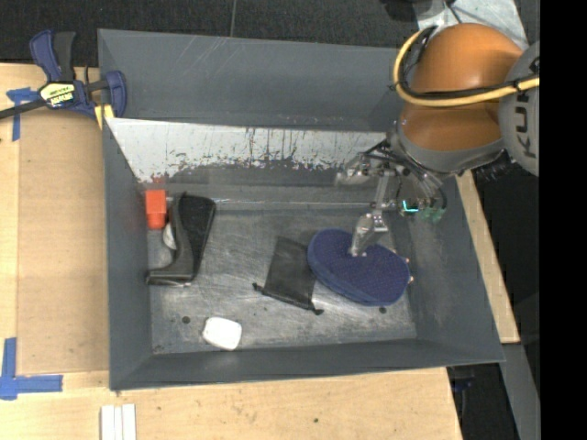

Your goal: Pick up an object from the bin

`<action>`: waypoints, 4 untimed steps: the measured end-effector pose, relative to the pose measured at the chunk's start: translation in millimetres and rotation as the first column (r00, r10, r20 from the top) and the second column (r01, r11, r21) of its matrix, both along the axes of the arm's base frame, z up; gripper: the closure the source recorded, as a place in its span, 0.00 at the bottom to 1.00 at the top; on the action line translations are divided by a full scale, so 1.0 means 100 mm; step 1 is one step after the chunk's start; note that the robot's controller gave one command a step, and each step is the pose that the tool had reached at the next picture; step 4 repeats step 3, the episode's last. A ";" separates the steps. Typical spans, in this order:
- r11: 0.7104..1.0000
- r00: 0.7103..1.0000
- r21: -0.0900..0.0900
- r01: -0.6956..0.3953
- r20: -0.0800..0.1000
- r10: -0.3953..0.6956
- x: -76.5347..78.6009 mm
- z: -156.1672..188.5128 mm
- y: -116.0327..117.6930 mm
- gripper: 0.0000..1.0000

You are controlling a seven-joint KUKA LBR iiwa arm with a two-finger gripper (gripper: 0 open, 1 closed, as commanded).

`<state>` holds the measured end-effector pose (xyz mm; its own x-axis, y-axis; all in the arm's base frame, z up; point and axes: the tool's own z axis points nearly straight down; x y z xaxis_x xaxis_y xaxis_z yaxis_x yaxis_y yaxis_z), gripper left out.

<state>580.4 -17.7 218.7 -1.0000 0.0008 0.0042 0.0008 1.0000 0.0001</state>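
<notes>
Your gripper (371, 235) meets the dark blue flat oval fabric pad (362, 271) just beneath the jaws. I cannot tell their opening. A thin edge pinch could slip.

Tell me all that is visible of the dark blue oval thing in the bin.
The blue oval is a flat, dark blue pad, seemingly cloth or felt, with a thick rim. It lies flat on the bin floor, right of the middle. The gripper is over its upper edge, perhaps touching it. Its left edge reaches the black pouch; whether they touch is unclear.
</notes>
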 end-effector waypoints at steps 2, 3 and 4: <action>0.999 0.999 0.001 0.048 0.009 -0.048 -0.23 -1.29 -0.05 1.00; 1.000 1.000 0.000 0.020 0.016 -0.020 -0.35 0.31 0.07 1.00; 1.000 1.000 0.000 0.020 0.016 -0.020 -0.35 0.31 0.07 1.00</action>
